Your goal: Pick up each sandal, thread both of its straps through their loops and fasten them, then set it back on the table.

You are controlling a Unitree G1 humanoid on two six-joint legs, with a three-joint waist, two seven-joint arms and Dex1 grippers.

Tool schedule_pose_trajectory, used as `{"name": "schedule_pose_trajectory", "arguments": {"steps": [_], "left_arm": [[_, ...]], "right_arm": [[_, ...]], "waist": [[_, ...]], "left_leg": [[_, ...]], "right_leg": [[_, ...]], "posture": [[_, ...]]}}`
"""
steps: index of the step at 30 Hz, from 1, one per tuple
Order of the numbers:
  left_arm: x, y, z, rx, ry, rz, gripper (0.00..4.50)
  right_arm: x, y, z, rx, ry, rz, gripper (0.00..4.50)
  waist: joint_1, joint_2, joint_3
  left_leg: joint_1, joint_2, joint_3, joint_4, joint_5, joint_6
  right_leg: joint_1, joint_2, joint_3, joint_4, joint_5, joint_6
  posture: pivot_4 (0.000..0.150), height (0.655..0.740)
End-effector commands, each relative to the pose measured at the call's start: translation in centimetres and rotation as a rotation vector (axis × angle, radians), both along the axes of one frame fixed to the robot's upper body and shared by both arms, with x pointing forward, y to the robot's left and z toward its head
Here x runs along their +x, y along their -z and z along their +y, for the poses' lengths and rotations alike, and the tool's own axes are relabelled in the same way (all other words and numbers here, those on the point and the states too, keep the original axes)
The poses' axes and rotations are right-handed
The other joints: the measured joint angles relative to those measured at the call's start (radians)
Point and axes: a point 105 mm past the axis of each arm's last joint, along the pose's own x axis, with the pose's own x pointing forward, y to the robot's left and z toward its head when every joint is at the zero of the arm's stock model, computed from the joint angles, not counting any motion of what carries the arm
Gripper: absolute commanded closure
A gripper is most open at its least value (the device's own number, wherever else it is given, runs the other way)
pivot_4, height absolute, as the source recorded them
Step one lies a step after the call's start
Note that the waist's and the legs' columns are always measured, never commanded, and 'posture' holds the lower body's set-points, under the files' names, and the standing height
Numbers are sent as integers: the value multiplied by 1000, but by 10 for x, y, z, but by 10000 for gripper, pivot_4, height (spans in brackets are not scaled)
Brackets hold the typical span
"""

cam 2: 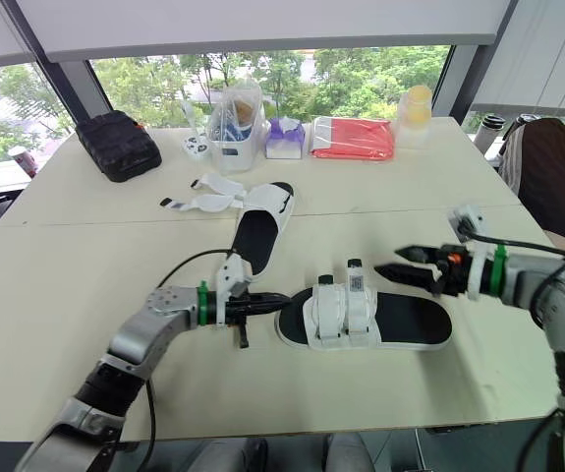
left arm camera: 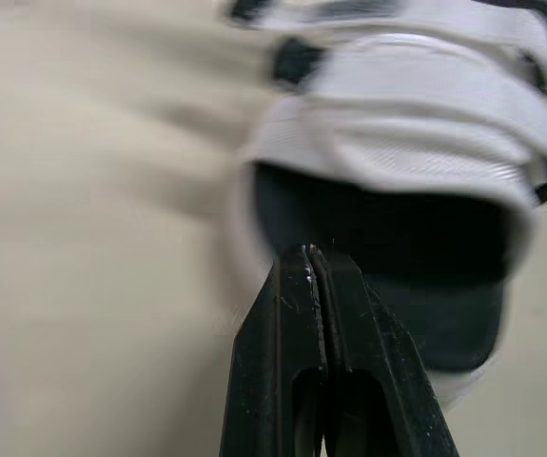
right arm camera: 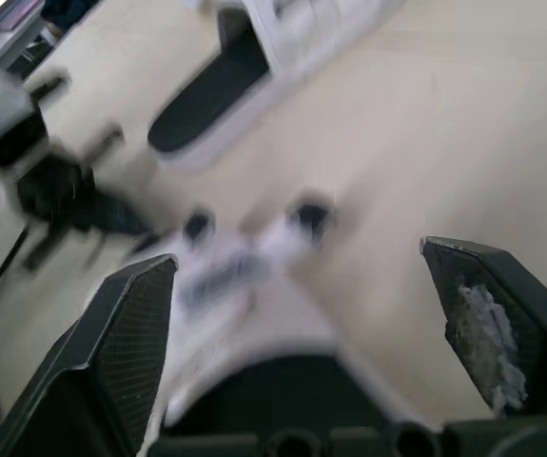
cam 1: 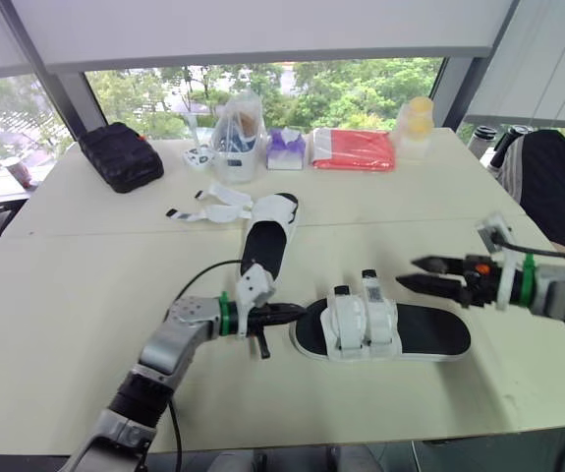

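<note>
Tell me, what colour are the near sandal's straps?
White; the straps show best in the left eye view.

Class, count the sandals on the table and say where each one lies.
2. The near sandal lies between the left gripper and the right gripper. The far sandal lies behind it, with its straps loose.

no legible text, no readable labels, brands or numbers

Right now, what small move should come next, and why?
Probably push the right gripper in under the near sandal's straps: it is open and lined up with that sandal, while the left gripper stays put.
</note>
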Motion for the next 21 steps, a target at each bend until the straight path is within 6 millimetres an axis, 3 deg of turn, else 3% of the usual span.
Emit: {"name": "schedule_pose_trajectory", "arguments": {"steps": [1, 4, 7, 13, 16, 18, 21], "left_arm": [[4, -28, 12, -44, -46, -70, 45000], [6, -47, 22, -59, -63, -94, 45000], [-4, -55, 27, -40, -14, -80, 45000], [-27, -46, 37, 55, 66, 6, 45000], [-31, -38, 41, 78, 66, 29, 45000], [-30, -36, 42, 83, 54, 32, 45000], [-31, -33, 46, 100, 40, 34, 45000]], "right_arm": [[-14, -6, 5, 53, -56, 18, 137], [-22, -3, 14, 129, -73, 70, 137], [-27, 9, 21, 120, -91, 104, 137], [-20, 10, 46, 285, -134, 162, 137], [-8, 20, 58, 310, -124, 185, 137], [-1, 14, 65, 377, -126, 193, 137], [0, 12, 74, 402, -153, 222, 12401]], "waist": [[-1, 1, 0], [-4, 1, 2], [-3, 1, 2], [-8, 1, 3], [-10, 1, 3], [-5, 1, 3], [-1, 1, 4]], "left_leg": [[0, 0, 1, 0, 0, 0], [1, 0, 2, 1, 0, 0], [1, 1, 2, 1, 0, 0], [1, 2, 2, 1, 0, 0], [1, 2, 2, 1, 0, 0], [1, 2, 2, 1, 0, -1], [1, 2, 2, 1, 1, -2]], "right_leg": [[0, 0, 0, 0, 0, 0], [0, 0, 1, 0, 0, 0], [0, 2, 1, 0, 0, 0], [0, 2, 2, 0, 0, 0], [0, 2, 2, 1, 0, 0], [0, 2, 2, 1, 0, 0], [0, 2, 2, 0, 1, -1]], "posture": [[1500, 7400], [1500, 7400], [1500, 7400], [1500, 7400], [1500, 7400], [1500, 7400], [1500, 7400]]}}
